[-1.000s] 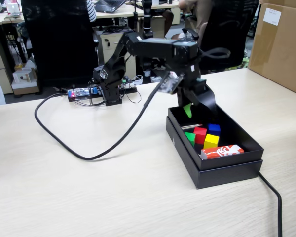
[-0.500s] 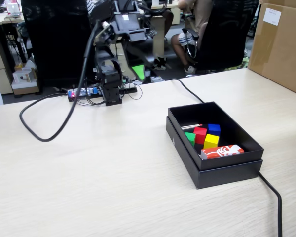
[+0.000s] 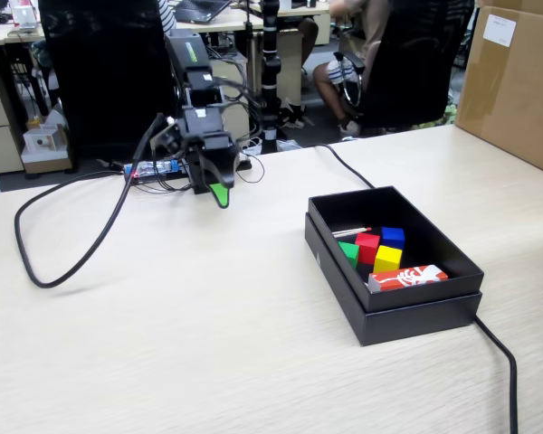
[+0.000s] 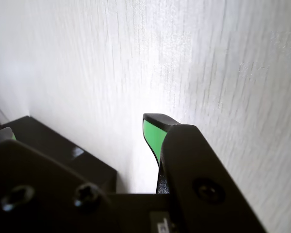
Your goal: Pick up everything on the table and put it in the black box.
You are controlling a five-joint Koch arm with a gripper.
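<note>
Since a second earlier we had swung our gripper (image 3: 219, 193) away from the black box (image 3: 394, 312), folding near the arm's base. Its jaws looked open, with nothing between them. All four cubes (image 3: 380, 249) lay inside that box, well to the gripper's right in the fixed view.

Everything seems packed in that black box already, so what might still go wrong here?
The black cable loops loosely across the table; a swinging arm might drag or snag it. The red-and-white packet leans on the black box rim and may slip out if the box is bumped.
</note>
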